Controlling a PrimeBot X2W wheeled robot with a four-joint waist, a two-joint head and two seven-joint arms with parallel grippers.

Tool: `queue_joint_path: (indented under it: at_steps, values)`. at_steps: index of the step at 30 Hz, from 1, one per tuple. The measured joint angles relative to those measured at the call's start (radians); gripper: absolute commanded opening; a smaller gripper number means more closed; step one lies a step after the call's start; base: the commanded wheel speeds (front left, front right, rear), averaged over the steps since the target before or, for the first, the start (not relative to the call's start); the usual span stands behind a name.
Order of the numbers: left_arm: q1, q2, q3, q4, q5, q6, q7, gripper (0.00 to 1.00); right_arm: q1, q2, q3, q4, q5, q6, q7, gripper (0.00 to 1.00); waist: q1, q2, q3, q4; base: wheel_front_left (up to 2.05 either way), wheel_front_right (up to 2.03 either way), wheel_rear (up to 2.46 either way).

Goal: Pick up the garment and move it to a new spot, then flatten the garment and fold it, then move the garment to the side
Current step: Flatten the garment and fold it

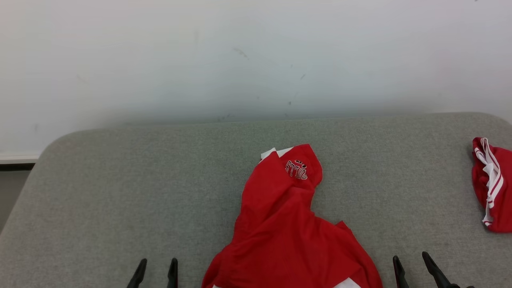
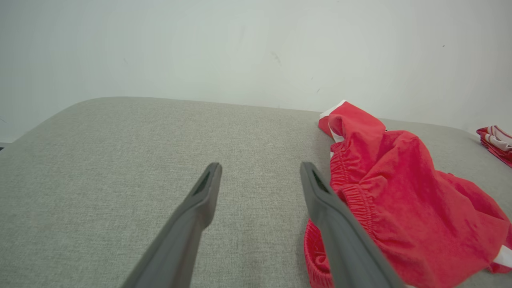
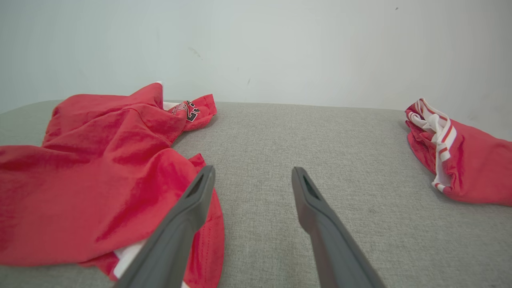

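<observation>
garment, red with white trim, lies crumpled on the grey pad, near its front edge and about midway across, with a printed corner turned toward the wall. left gripper is just left of it, jaws spread wide with nothing between them. right gripper is just right of it, also spread and empty. a second red piece lies well apart at the pad's right edge.

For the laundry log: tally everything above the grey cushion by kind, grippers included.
Red shorts with logo: 1
Red white-striped garment: 1
Open grippers: 2 (left gripper, right gripper)
Total: 4
</observation>
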Motion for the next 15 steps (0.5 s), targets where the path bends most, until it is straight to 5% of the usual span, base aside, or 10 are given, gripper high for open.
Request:
queue_joint_path:
  at_steps: [9, 15]
  values:
    - [-0.020, 0.003, -0.037, 0.001, -0.008, -0.034, 0.000, 1.00, -0.004, -0.007, 0.019, -0.036, 0.012, 0.000, 0.000, 1.00, 0.0000, 0.0000, 0.009, -0.025, 0.00, 0.00, 0.00]
    - [-0.037, 0.104, -0.152, 0.002, -0.058, -0.047, 0.074, 1.00, 0.021, -0.080, 0.157, -0.029, 0.084, 0.000, 0.021, 1.00, 0.0000, 0.0000, 0.018, -0.047, 0.00, 0.00, 0.00]
